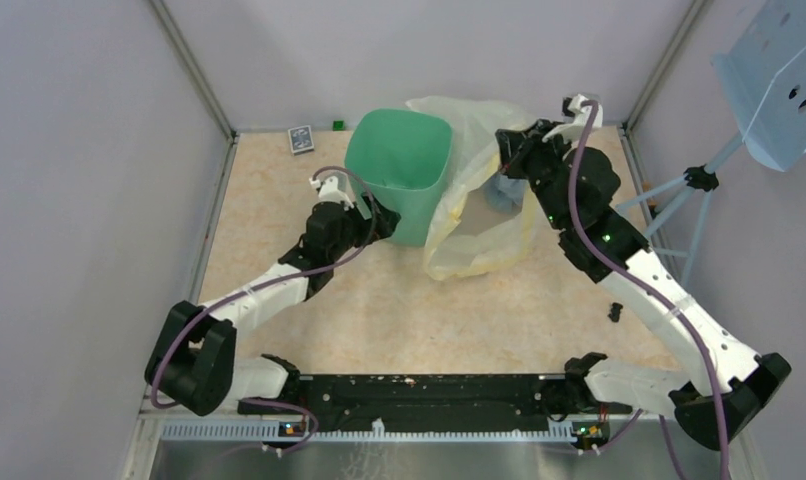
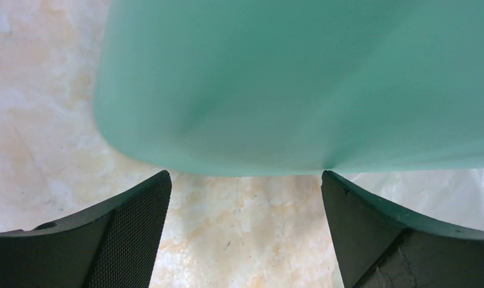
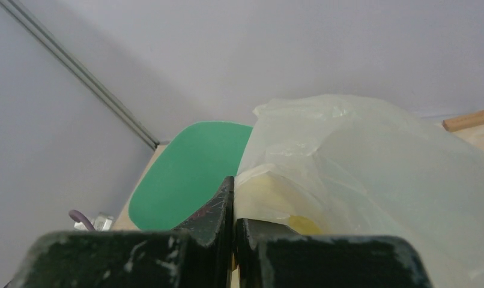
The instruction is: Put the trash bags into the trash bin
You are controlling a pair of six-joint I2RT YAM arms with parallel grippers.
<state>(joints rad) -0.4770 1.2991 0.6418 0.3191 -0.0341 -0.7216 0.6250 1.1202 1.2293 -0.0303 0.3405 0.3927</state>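
1. Locate the trash bin (image 1: 411, 215) at the back centre of the table (image 1: 399, 310). It stands on its base with the mouth facing up. Its long axis runs vertically and its sides taper toward the table.
2. Check the left gripper (image 1: 377, 224). Its fingers (image 2: 131, 222) are spread wide. They sit low against the bin's near wall; you cannot tell whether they touch it.
3. Check the right gripper (image 3: 234, 201). Its fingers are pressed together on a fold of the cream-yellow bag (image 1: 479, 245), which is draped against the bin's right side.
4. Locate the pale blue bag (image 1: 500, 192). It shows only as a bluish patch through the cream-yellow film, right of the bin and under the right arm. It is crumpled, so you cannot tell its long axis or heading.
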